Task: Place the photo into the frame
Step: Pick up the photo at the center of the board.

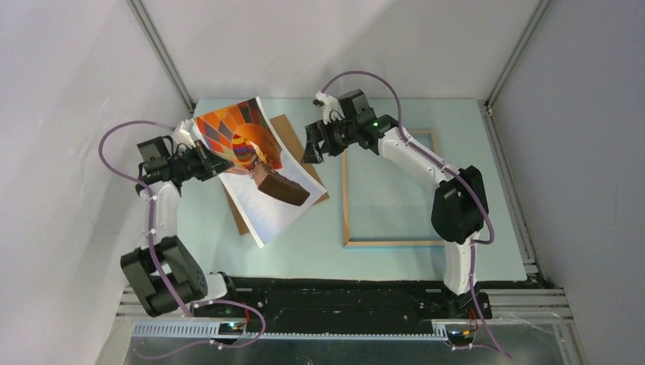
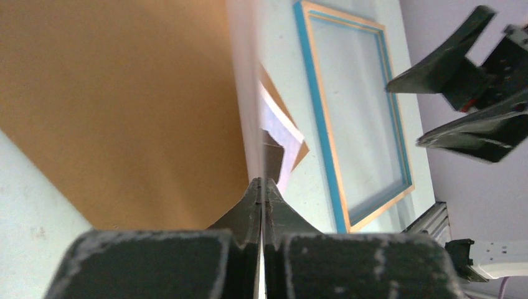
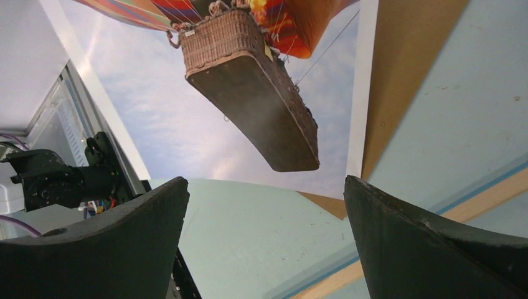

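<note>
The photo [image 1: 258, 171], a hot-air balloon print with a brown basket, is lifted and tilted above the table at centre left. My left gripper [image 1: 214, 164] is shut on its left edge; in the left wrist view the gripper [image 2: 262, 184] pinches the sheet [image 2: 246, 87] edge-on. The frame [image 1: 388, 190] lies flat to the right, light wood side up, with its blue edge showing in the left wrist view [image 2: 324, 124]. My right gripper [image 1: 313, 148] is open and empty, hovering between the photo and the frame's top left corner. The right wrist view shows the photo [image 3: 249, 93] ahead of its gripper [image 3: 268, 187].
A plain brown backing board [image 1: 293, 144] lies on the table under the lifted photo, also filling the left of the left wrist view [image 2: 124, 112]. The pale green table [image 1: 304, 251] ends at a black rail near the arm bases.
</note>
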### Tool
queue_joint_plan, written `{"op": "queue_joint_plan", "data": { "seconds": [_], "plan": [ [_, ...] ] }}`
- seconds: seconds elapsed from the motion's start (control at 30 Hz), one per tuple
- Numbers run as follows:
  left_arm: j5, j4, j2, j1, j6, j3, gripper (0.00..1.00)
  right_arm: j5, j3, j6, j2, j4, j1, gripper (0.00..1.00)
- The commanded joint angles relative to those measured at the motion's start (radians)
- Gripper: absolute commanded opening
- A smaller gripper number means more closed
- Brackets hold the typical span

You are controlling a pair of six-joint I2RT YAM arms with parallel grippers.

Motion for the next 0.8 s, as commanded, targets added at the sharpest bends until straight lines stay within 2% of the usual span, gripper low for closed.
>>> {"op": "queue_joint_plan", "data": {
  "seconds": [0.0, 0.2, 0.3, 0.43, 0.6, 0.77],
  "plan": [
    [-0.063, -0.009, -0.119, -0.051, -0.124, 0.073, 0.00, 0.043, 0.006, -0.050, -0.085, 0.012, 0.060, 1.00],
    [-0.238, -0.009, -0.212, -0.153, -0.342, 0.162, 0.00, 0.189, 0.027, -0.044, -0.161, -0.001, 0.140, 0.99],
    [-0.387, -0.030, -0.245, -0.201, -0.446, 0.207, 0.00, 0.243, 0.045, -0.047, -0.191, -0.026, 0.182, 0.99],
    [-0.583, -0.082, -0.271, -0.293, -0.520, 0.270, 0.00, 0.266, 0.120, -0.045, -0.206, -0.072, 0.218, 0.99],
    [-0.704, -0.140, -0.230, -0.420, -0.600, 0.354, 0.00, 0.304, 0.188, -0.064, -0.195, -0.131, 0.266, 0.97],
    [-0.788, -0.149, -0.201, -0.517, -0.642, 0.365, 0.00, 0.396, 0.217, -0.111, -0.178, -0.153, 0.312, 0.96]
  ]
}}
